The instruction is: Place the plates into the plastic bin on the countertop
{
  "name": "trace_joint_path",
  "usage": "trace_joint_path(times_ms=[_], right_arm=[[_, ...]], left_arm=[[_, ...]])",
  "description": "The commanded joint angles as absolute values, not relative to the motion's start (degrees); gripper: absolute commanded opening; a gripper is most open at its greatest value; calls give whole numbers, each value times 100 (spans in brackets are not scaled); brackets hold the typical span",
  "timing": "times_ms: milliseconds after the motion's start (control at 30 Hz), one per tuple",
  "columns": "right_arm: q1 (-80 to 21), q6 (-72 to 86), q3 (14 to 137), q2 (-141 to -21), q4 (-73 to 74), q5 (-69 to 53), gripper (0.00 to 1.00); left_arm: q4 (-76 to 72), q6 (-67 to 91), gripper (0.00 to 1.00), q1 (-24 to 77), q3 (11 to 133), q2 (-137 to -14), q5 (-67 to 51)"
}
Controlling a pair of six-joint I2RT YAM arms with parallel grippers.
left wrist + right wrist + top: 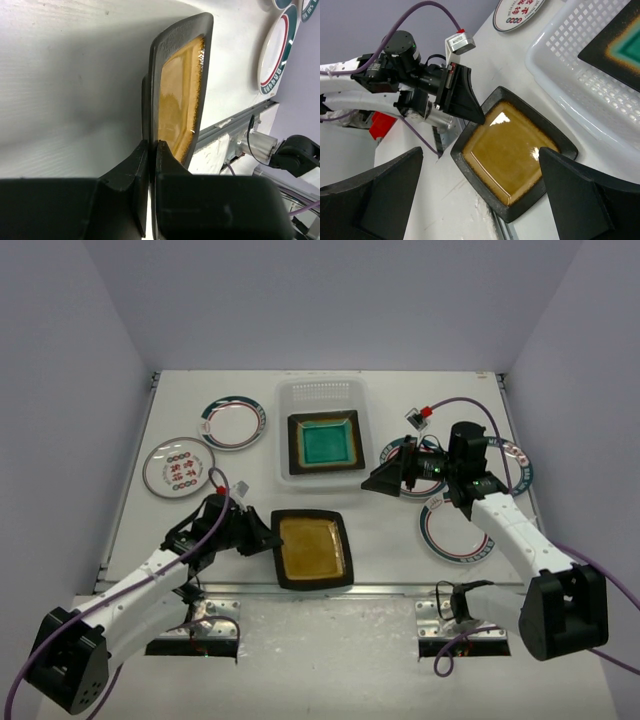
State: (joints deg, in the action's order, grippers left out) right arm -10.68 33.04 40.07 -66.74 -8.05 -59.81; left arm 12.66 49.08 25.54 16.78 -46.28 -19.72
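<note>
The amber square plate point(312, 550) sits at the countertop's point(400, 565) front edge. My left gripper point(270, 538) is shut on its dark left rim; the left wrist view shows the jaws point(152, 146) pinching that rim, with the plate point(180, 95) edge-on. The teal square plate point(325, 443) lies inside the plastic bin point(322, 390). My right gripper point(378, 480) hangs open just right of the bin, holding nothing. In the right wrist view its wide jaws point(480, 152) frame the amber plate point(515, 155) below, with the bin point(560, 55) at upper right.
Round white banded plates lie on the left point(232, 422) and near right point(457, 530). A red-patterned one point(177, 466) sits far left. Another point(518, 465) is partly hidden behind my right arm. The metal front edge point(390, 590) runs just below the amber plate.
</note>
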Motion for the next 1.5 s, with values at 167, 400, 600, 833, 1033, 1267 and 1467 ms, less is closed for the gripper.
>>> trace_joint_path(times_ms=[167, 400, 600, 833, 1033, 1267, 1467], right_arm=[[-1063, 3219, 4089, -6469, -736, -5673, 99], [-1056, 3218, 4196, -6428, -553, -5384, 99], [-985, 3153, 4442, -6398, -119, -5098, 99], [-914, 2656, 5715, -5615, 1673, -3645, 99], [-914, 2206, 6776, -5506, 2911, -2531, 99], [-914, 2249, 7131, -5725, 3104, -2419, 99], [-914, 2192, 7036, -5545, 3107, -2385, 99]], left_arm=[[918, 5465, 0, 2593, 2566, -4344, -2786], [560, 5882, 0, 2593, 2876, -4083, -3304], [481, 6100, 0, 2593, 3633, -4087, -3313], [850, 5621, 0, 2265, 5046, -5362, -2688], [490, 5335, 0, 1652, 5790, -6569, -3278], [-70, 5033, 0, 1254, 6360, -7671, -3972], [92, 4498, 0, 992, 7666, -9162, -4392]])
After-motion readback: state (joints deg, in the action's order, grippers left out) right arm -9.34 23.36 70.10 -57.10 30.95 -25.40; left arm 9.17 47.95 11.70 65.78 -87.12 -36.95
